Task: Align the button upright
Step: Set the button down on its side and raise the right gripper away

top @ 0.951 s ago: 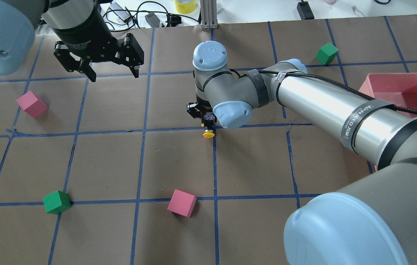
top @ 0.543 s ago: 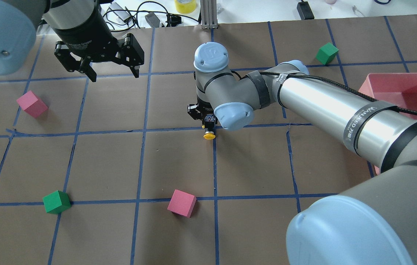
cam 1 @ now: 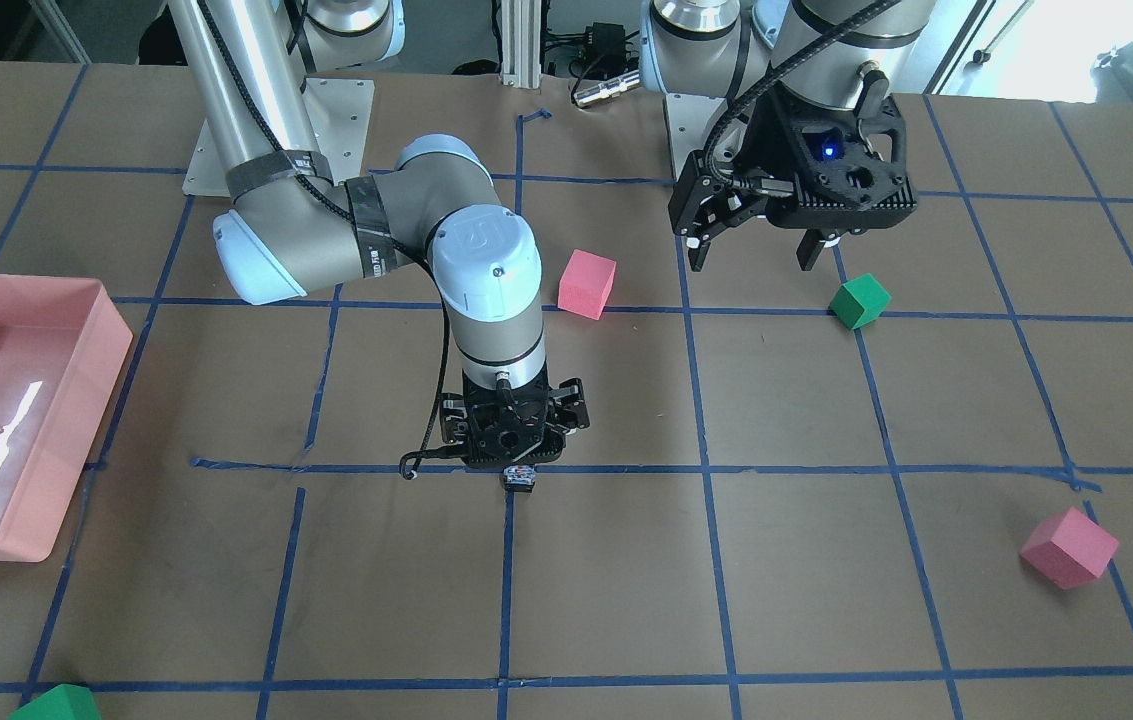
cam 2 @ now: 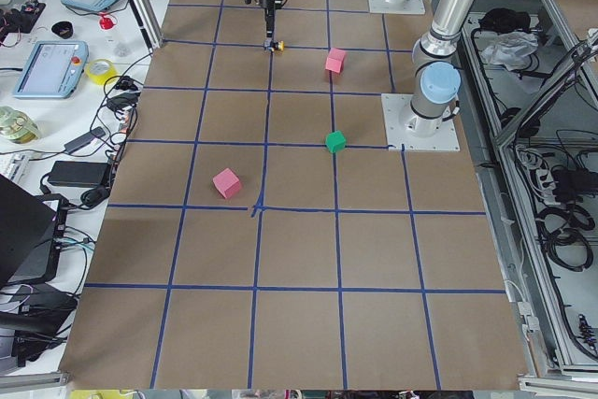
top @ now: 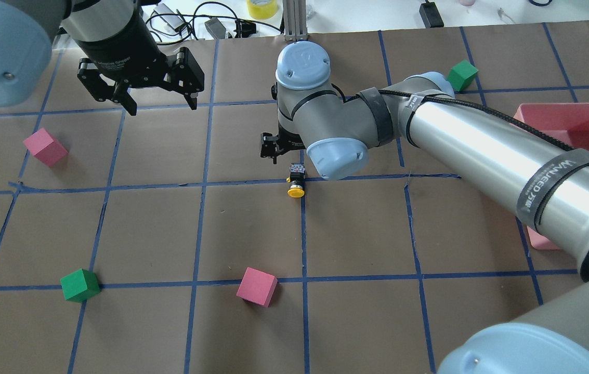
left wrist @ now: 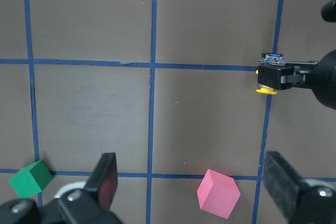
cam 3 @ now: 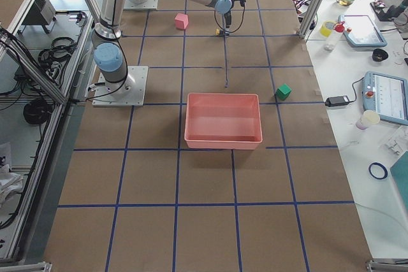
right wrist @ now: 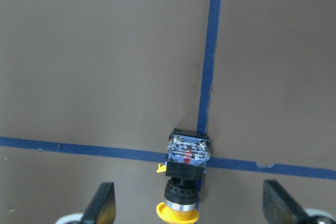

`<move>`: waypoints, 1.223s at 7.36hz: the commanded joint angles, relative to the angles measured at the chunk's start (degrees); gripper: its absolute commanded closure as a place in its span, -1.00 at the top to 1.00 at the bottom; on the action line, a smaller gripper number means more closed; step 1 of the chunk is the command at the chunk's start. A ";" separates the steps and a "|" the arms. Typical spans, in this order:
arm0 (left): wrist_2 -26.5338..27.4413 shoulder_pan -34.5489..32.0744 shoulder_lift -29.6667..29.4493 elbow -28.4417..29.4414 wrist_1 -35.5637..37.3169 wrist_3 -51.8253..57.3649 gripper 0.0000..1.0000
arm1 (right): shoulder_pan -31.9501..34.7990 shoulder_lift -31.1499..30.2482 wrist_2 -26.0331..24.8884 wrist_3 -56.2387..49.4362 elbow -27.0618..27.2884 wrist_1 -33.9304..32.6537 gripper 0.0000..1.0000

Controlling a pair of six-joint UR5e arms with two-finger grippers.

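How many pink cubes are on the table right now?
2. One pink cube lies on the robot's left; the other lies nearer its base, mid-table. None seems hidden.

Beneath the black right hand (right wrist: 189, 203), the button (right wrist: 185, 179) shows a yellow cap, black collar and a black base with a pale, red-marked face. The brown worktop (top: 169, 228) around it carries a blue tape grid.

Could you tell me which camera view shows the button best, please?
The right wrist-mounted view: the button appears close up, lying on its side, with base, collar and yellow cap all clear. The overhead and left wrist views show it small; the front-facing view shows only its base end; the side views show a mere speck.
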 commanded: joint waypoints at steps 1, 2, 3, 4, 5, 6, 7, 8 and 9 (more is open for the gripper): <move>0.07 -0.24 0.16 -0.44 2.04 -0.41 1.00 | -7.01 -6.11 -0.54 -5.32 -0.80 7.01 1.00; 0.07 -0.51 -0.01 -0.96 2.75 -0.93 1.00 | -12.89 -11.12 -1.24 -12.12 -0.72 16.03 1.00; 0.07 -0.51 -0.10 -3.14 6.76 -1.20 1.00 | -18.78 -16.12 -3.07 -17.50 -0.90 23.09 1.00; 0.07 -0.86 -0.02 -7.34 13.94 -1.38 1.00 | -22.93 -20.61 -2.66 -18.68 -1.85 31.86 1.00; 0.07 -2.51 -0.10 -12.08 23.93 -1.03 1.00 | -23.92 -23.96 -3.00 -19.56 -4.91 39.86 1.00; 0.59 -5.31 -0.71 -16.65 32.90 -1.03 1.00 | -23.93 -26.09 -2.92 -19.75 -7.81 45.34 1.00; 5.38 -8.65 -1.50 -20.53 39.43 -2.16 1.00 | -23.93 -26.37 -2.39 -20.01 -8.71 45.48 1.00; 8.22 -11.64 -2.90 -25.09 47.68 -4.08 1.00 | -23.93 -26.46 -1.95 -20.88 -9.42 45.05 1.00; 8.24 -12.71 -4.40 -30.79 57.94 -4.88 1.00 | -23.93 -26.63 -2.04 -21.15 -10.12 44.87 1.00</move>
